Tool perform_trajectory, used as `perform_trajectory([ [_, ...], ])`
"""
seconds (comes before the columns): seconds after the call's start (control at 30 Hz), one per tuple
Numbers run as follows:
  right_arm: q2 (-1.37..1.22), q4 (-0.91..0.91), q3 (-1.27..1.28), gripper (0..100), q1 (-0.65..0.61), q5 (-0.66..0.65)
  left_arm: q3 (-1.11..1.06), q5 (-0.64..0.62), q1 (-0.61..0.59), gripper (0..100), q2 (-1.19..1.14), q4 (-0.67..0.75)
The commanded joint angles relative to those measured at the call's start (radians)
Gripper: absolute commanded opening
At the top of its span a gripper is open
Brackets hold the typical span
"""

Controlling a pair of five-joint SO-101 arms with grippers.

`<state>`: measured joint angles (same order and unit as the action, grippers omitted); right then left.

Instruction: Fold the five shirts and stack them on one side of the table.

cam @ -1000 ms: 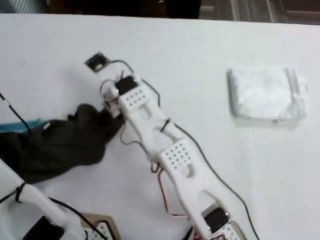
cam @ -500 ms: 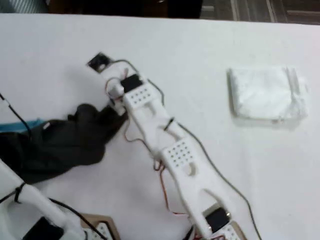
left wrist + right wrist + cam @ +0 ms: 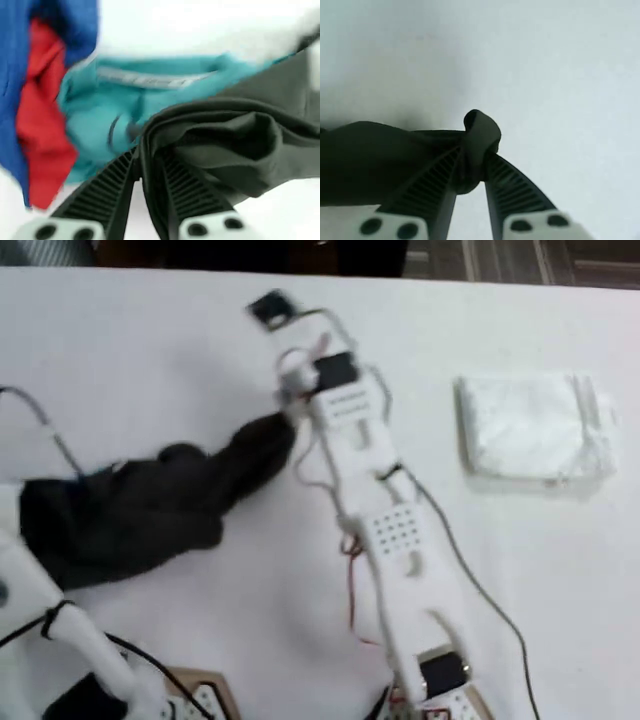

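A dark grey shirt (image 3: 150, 505) lies stretched across the left half of the table. My right gripper (image 3: 472, 167) is shut on one bunched corner of it (image 3: 480, 132), and in the high view that gripper (image 3: 290, 412) sits at the shirt's far right tip. My left gripper (image 3: 147, 167) is shut on a folded edge of the same dark shirt (image 3: 225, 150). Behind that edge lie a teal shirt (image 3: 100, 115), a red shirt (image 3: 42, 125) and a blue shirt (image 3: 70, 25). A folded white shirt (image 3: 535, 428) rests at the right side of the table.
The right arm (image 3: 390, 530) runs diagonally from the near edge to the table's middle, with loose wires beside it. The left arm (image 3: 60, 630) stands at the near left corner. Bare white table (image 3: 480, 570) lies between the right arm and the folded white shirt.
The right gripper has moved toward the far right, pulling the dark shirt's corner with it and stretching the shirt out. The shirt's left end has shifted, and the teal edge no longer shows in the high view.
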<state>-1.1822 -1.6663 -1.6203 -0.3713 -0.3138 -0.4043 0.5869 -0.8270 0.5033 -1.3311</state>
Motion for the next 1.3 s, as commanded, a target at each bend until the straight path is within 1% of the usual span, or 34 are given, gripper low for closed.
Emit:
perform_trajectory([
  [0.0,0.166,-0.062,-0.048,1.9,0.116,-0.005,0.131,-0.11,0.15,3,0.074,0.012],
  [0.13,0.275,-0.102,-0.043,1.9,0.223,-0.006,0.275,-0.279,0.325,3,0.087,0.012],
  [0.3,0.421,-0.105,-0.015,1.9,0.363,-0.006,0.381,-0.423,0.496,3,0.049,0.011],
  [0.43,0.622,-0.107,0.146,1.9,0.455,-0.021,0.42,-0.465,0.586,3,0.008,-0.038],
  [0.57,0.895,-0.105,0.457,1.9,0.479,-0.107,0.424,-0.463,0.649,3,-0.012,-0.074],
  [0.7,1.107,-0.101,0.856,1.9,0.479,-0.124,0.357,-0.46,0.657,3,-0.055,-0.107],
  [0.8,1.199,-0.027,1.142,1.9,0.481,-0.126,0.249,-0.457,0.654,3,-0.129,-0.114],
  [0.87,1.247,0.085,1.341,1.9,0.504,-0.126,0.166,-0.457,0.654,6,-0.196,-0.106],
  [0.93,1.294,0.217,1.54,1.9,0.522,-0.126,0.094,-0.456,0.654,12,-0.275,-0.083],
  [1.0,1.348,0.338,1.737,1.9,0.541,-0.126,0.044,-0.454,0.624,17,-0.358,-0.057],
  [1.07,1.408,0.449,1.924,1.9,0.555,-0.135,0.025,-0.454,0.574,18,-0.433,-0.034],
  [1.17,1.506,0.599,2.167,1.9,0.57,-0.183,0.047,-0.454,0.486,16,-0.52,-0.037],
  [1.27,1.58,0.746,2.361,1.9,0.59,-0.183,0.107,-0.388,0.427,16,-0.56,-0.071],
])
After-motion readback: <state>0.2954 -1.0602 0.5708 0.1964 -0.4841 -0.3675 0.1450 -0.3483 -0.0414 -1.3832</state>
